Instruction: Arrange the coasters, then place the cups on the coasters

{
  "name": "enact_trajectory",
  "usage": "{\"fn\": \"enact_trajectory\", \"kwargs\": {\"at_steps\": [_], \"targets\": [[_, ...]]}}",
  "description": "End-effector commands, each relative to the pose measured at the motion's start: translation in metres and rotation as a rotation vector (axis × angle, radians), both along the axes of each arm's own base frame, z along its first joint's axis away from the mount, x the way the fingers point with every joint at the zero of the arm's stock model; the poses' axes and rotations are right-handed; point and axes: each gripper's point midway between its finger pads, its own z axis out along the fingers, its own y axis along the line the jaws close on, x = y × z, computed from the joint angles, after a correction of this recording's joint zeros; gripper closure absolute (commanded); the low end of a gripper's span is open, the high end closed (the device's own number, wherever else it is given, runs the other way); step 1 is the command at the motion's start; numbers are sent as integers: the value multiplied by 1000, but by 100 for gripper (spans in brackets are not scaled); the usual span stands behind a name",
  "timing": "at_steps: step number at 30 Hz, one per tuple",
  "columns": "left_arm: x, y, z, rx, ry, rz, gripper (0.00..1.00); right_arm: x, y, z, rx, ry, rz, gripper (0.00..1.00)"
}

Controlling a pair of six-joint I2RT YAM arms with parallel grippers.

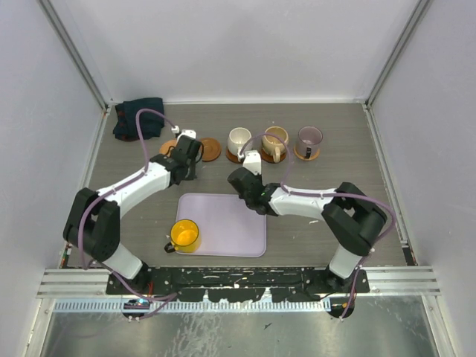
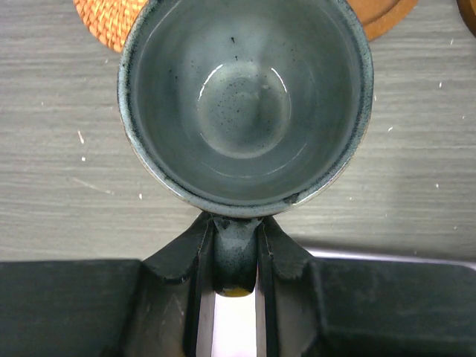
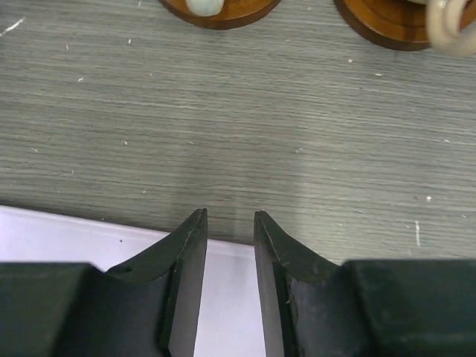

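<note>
Here, the left gripper (image 2: 236,245) pinches the handle of the glazed grey-green ceramic mug (image 2: 245,104) — the right gripper (image 3: 230,230), jaws narrowly apart, hovers over the grey wood-grain table (image 3: 297,134).

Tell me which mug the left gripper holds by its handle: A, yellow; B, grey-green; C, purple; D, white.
B: in the wrist view the left gripper pinches the handle of the grey-green mug; the yellow mug sits on the lavender tray.
</note>
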Motion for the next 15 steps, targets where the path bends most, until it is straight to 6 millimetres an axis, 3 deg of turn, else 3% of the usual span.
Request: {"fn": "enact_trajectory", "kwargs": {"at_steps": [1, 15], "targets": [[54, -24, 54, -83, -186, -24, 100, 23, 30, 19, 61, -62, 28, 63], [105, -33, 54, -156, -120, -35, 100, 49, 80, 14, 89, -70, 112, 68]]}}
